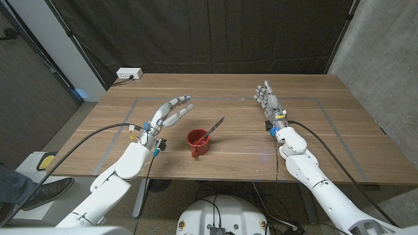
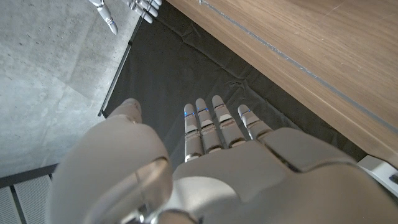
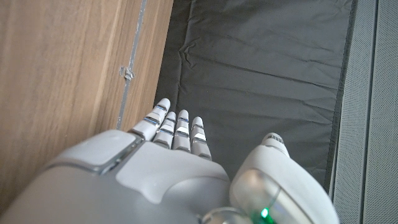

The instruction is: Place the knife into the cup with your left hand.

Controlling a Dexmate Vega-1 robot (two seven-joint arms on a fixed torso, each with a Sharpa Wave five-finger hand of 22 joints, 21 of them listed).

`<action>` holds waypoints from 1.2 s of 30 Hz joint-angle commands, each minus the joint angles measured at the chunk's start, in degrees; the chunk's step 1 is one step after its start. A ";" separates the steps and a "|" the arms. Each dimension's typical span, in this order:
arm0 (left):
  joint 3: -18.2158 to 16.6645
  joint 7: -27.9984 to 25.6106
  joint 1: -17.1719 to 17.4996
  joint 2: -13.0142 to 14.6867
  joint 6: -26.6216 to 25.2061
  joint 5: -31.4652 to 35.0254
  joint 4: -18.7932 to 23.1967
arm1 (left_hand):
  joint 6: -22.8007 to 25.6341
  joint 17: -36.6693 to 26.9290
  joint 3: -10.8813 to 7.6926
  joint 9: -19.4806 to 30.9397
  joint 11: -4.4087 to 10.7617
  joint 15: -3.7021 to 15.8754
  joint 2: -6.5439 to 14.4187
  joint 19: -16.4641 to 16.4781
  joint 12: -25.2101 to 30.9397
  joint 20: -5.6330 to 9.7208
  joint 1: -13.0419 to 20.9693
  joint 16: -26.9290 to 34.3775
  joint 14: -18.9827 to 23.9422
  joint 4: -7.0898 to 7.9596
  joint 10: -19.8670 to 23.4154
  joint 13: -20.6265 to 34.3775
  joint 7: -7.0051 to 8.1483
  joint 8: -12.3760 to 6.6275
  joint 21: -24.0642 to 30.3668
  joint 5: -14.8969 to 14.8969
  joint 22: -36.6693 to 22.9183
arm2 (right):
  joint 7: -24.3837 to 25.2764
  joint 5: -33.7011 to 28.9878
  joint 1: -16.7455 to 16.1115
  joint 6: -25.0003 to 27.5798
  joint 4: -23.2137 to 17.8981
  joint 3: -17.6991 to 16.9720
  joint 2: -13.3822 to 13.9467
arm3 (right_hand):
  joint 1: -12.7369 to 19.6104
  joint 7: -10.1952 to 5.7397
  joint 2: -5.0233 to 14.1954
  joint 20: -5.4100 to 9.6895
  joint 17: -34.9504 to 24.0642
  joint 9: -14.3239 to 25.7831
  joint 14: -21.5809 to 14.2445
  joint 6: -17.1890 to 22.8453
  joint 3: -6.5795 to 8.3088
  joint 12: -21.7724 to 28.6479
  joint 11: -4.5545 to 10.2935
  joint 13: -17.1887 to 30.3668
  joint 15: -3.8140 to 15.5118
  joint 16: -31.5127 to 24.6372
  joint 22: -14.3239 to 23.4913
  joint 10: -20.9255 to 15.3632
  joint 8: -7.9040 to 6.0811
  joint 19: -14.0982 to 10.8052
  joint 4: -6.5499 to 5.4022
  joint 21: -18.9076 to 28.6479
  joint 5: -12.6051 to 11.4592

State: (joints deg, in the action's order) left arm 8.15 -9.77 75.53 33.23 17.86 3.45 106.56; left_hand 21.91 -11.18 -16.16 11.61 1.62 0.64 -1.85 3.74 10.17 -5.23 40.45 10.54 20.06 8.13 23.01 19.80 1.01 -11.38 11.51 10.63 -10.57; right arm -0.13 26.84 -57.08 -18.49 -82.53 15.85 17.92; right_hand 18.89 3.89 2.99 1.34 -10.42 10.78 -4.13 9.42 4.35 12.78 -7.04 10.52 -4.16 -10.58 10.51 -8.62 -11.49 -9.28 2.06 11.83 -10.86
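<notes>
Red cup [image 1: 198, 141] stands near the table [image 1: 339, 140] middle, a bit toward the robot; knife [image 1: 213, 128] sits in the cup, handle end down inside, blade leaning up and out over the rim toward the far right; left hand [image 1: 171, 113] is just left of the cup, raised, fingers spread and straight, holding nothing, not touching cup or knife; in the left wrist view the left hand [image 2: 211, 155] has fingers [image 2: 219, 121] extended side by side, nothing between them; right hand [image 1: 268, 99] is well apart on the right side, fingers straight and pointing away from the robot, empty; right wrist view agrees, right hand [image 3: 168, 162] with fingers [image 3: 180, 127] out, nothing held; white power strip [image 1: 128, 74] at the far left table corner; tape lines [image 1: 137, 103] mark a rectangle on the wood; no readable writing or brand on anything; a shoe [image 1: 46, 192] shows at the bottom left edge.
</notes>
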 commanded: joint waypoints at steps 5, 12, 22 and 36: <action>0.37 3.67 -5.87 -2.63 -4.32 -11.07 -3.90 | -4.14 -0.06 0.74 0.25 -1.15 -0.61 0.19 -0.94 0.05 -0.24 -2.05 -0.13 -2.65 0.36 -3.18 -1.01 -0.79 1.06 0.08 0.36 -0.20 | -1.37 0.49 -1.13 -1.71 -0.96 -1.31 1.67 | -0.04 0.08 0.36 0.16 -0.09 0.21 -0.42 0.69 0.24 0.09 0.24 0.12 -0.22 -0.24 0.13 -0.33 -0.17 -0.53 0.25 0.00 0.21; 2.00 5.67 -9.24 -4.10 -4.15 -15.35 -7.22 | -12.01 0.02 2.14 0.06 -1.58 -1.01 -0.05 -1.61 0.03 -0.86 -4.61 0.05 -4.68 0.58 -6.86 -2.61 -0.97 1.64 0.12 0.54 -0.23 | -1.89 0.70 -1.47 -2.28 -1.00 -1.69 2.14 | -0.11 0.13 0.36 0.08 -0.09 0.21 -0.41 0.73 0.22 0.10 0.22 0.12 -0.25 -0.22 0.13 -0.45 -0.15 -0.56 0.26 0.00 0.21; 3.72 5.48 -11.13 -4.52 -4.37 -16.12 -9.28 | -13.63 0.06 2.68 -0.04 -1.52 -1.07 -0.11 -2.00 -0.02 -1.25 -5.53 -0.08 -6.17 0.51 -8.97 -3.38 -1.68 1.15 0.10 0.69 -0.24 | -0.93 1.34 -2.03 0.15 -2.11 -2.05 2.59 | -0.19 0.13 0.38 -0.03 -0.10 0.21 -0.45 0.82 0.18 0.09 0.07 0.12 -0.33 -0.21 0.13 -0.56 -0.14 -0.59 0.28 0.00 0.21; 4.25 4.72 -11.16 -3.95 -4.47 -16.29 -8.62 | -12.37 0.11 2.96 -0.11 -1.40 -0.92 -0.05 -2.50 0.44 -1.26 -6.01 -0.03 -6.94 0.40 -9.00 -3.95 -1.48 0.31 0.01 0.78 -0.24 | -3.21 1.72 0.76 -1.27 1.70 -1.32 1.22 | -0.23 0.14 0.44 -0.02 -0.09 0.21 -0.44 0.87 0.18 0.01 0.18 0.12 -0.29 -0.18 0.13 -0.55 -0.10 -0.58 0.36 -0.03 0.19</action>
State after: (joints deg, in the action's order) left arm 11.79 -5.02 65.01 28.86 13.28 -12.31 98.19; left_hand 8.74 -10.91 -13.28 11.45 0.01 -0.32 -1.64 1.59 10.18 -6.36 34.51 10.55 13.37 8.61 14.07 15.85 -0.39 -10.63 11.50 11.06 -10.55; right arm -2.61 28.46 -57.35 -19.40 -82.07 14.13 19.74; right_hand 18.89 3.89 2.99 1.34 -10.42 10.78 -4.13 9.83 4.36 12.78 -7.04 10.52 -4.16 -10.58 10.51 -8.62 -11.49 -9.28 2.05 11.83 -10.86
